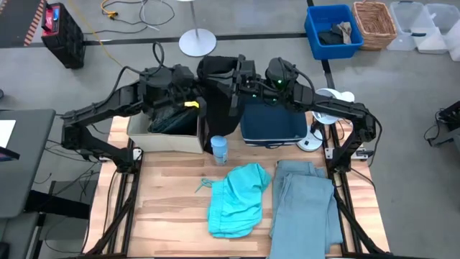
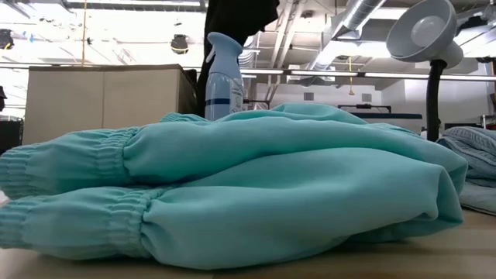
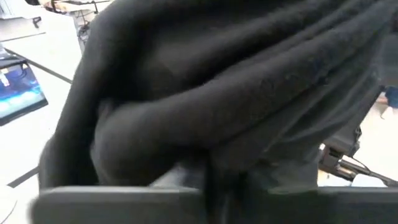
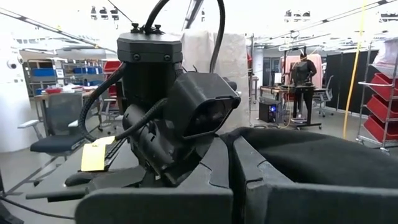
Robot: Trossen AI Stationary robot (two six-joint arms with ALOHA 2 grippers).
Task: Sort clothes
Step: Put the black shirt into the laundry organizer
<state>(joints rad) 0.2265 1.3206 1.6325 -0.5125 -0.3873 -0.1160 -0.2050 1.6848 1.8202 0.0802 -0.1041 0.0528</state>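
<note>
A black garment (image 1: pixel 218 90) hangs in the air between my two grippers, above the gap between the beige box (image 1: pixel 167 138) and the navy bin (image 1: pixel 273 126). Its lower part shows in the low view (image 2: pixel 232 19). My left gripper (image 1: pixel 195 97) and right gripper (image 1: pixel 241 85) are both shut on it. A very dark green garment (image 1: pixel 172 119) lies inside the beige box. The turquoise garment (image 1: pixel 236 200) lies bunched on the table's middle. The pale grey-blue trousers (image 1: pixel 305 208) lie flat at the near right. My left gripper holds the black garment at its upper part (image 3: pixel 205 158), coming level from the table's left. The cloth bunches in several folds over the fingers and hides the place of contact. The garment hangs clear of the table. My right gripper holds the garment's upper edge (image 4: pixel 267 155) between its two fingers, coming level from the table's right. The cloth lies draped over one finger (image 4: pixel 292 193). The garment hangs below, clear of the table.
A blue spray bottle (image 1: pixel 219 150) stands just in front of the gap between box and bin, under the hanging garment. A white lamp (image 1: pixel 327 101) stands at the table's far right. Beyond the table are a blue crate (image 1: pixel 332 30) and a wicker basket (image 1: pixel 375 21).
</note>
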